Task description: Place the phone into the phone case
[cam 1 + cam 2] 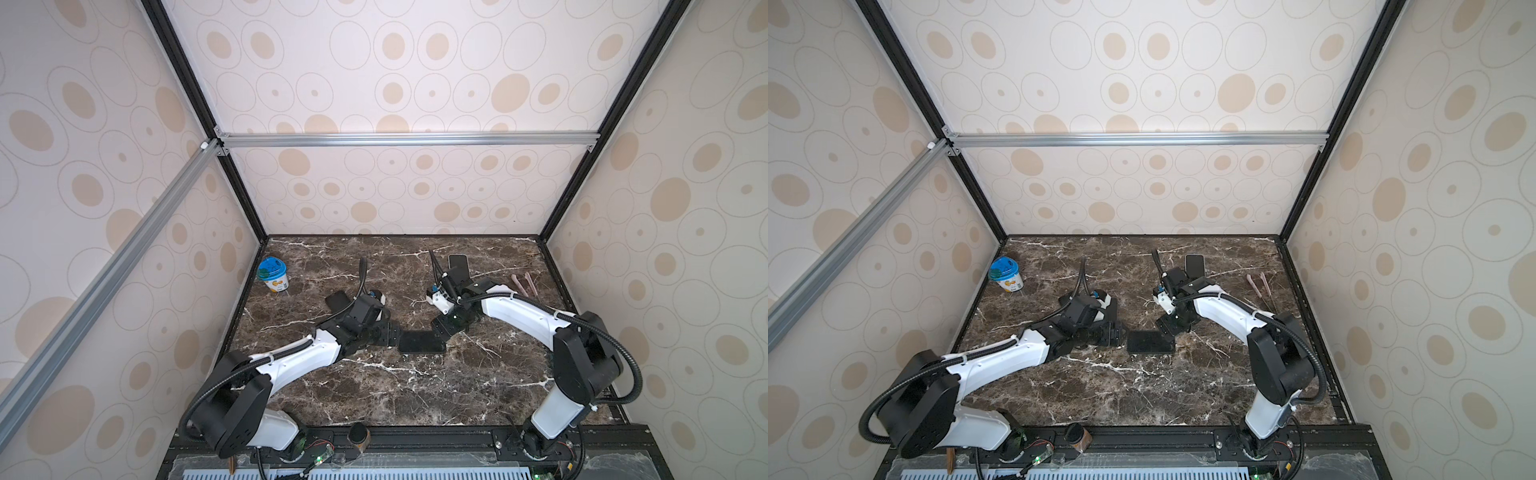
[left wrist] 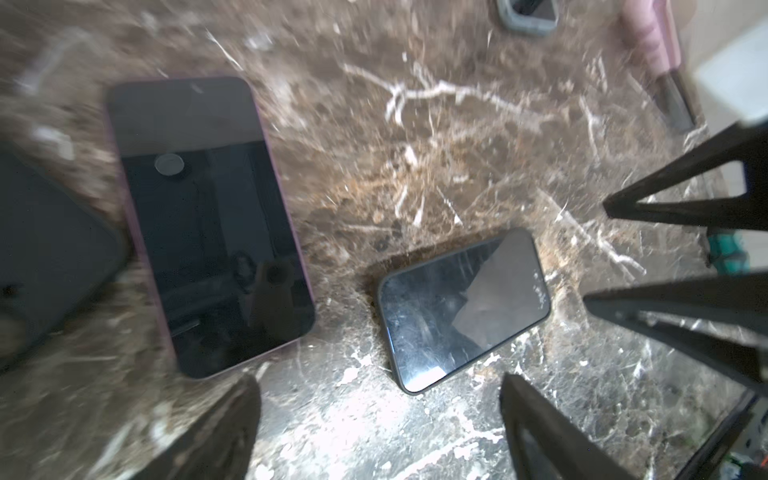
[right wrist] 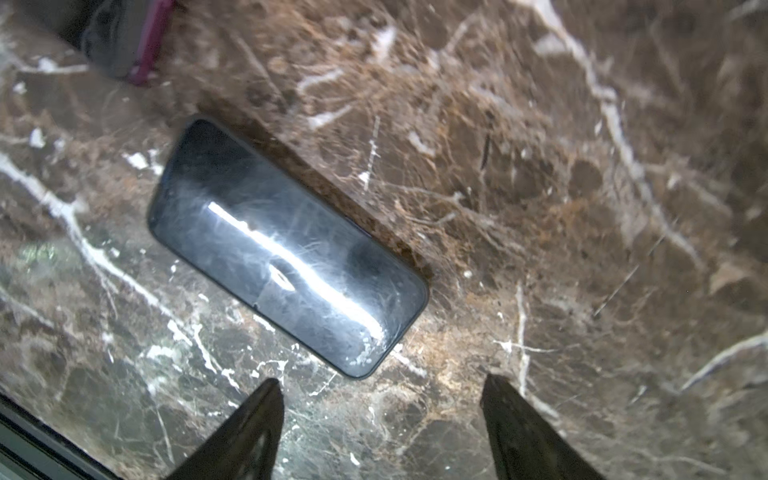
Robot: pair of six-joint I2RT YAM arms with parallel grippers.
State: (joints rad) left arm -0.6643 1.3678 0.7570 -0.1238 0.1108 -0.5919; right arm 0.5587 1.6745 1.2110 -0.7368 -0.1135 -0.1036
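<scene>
Lying flat and screen-up on the marble table (image 1: 374, 386), the phone (image 1: 422, 341) is a dark, glossy slab set between the left pincer (image 1: 394, 336) and the right pincer (image 1: 441, 329) in both top views, each pincer close by one short end. Both arms reach inward with elbows bent and wrists low. Far from the left pincer, toward the back corner, stands a white cup (image 1: 273, 279) shut under a blue lid (image 1: 270, 266), contents hidden.

In the left wrist view the phone (image 2: 463, 309) shows a smudged screen inside a dark rim; whether that rim is the phone case I cannot tell. It lies ahead of the left pincer (image 2: 378, 380), which stands spread wide, clear of it. Beside the phone lies a second, purple-rimmed phone (image 2: 208, 224).

In the right wrist view the phone (image 3: 286, 249) lies just ahead of the right pincer (image 3: 382, 380), likewise spread and clear.
</scene>
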